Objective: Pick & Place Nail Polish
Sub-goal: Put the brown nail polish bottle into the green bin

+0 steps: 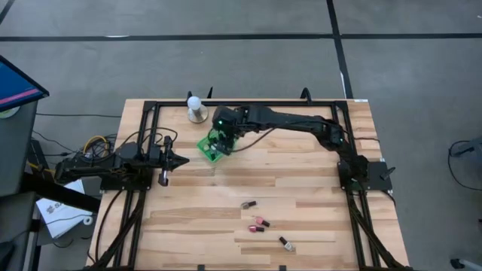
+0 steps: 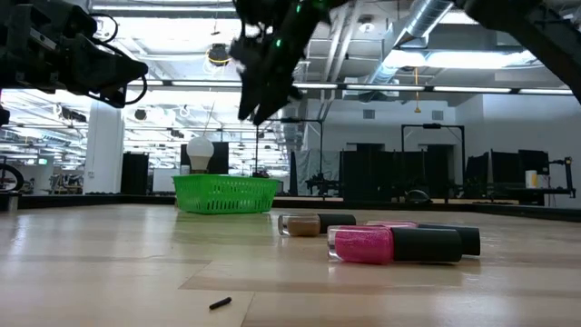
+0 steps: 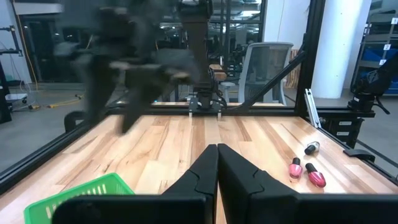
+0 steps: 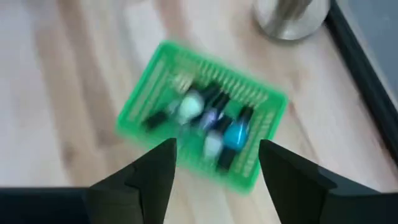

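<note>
I count four nail polish bottles loose on the surface, all lying on their sides toward the near edge: one brownish w/ dark cap (image 1: 248, 204), a pink pair (image 1: 260, 224) close together (touching or not, can't tell), and one w/ dark cap and pale body (image 1: 286, 243), a bit apart from the others. Low view shows the pink glitter bottle (image 2: 361, 244) nearest me, black cap pointing right. More bottles sit in the green basket (image 4: 146, 87), piled on their sides: a teal one (image 4: 235, 135), pale ones, several dark caps (blurry, can't count).
</note>
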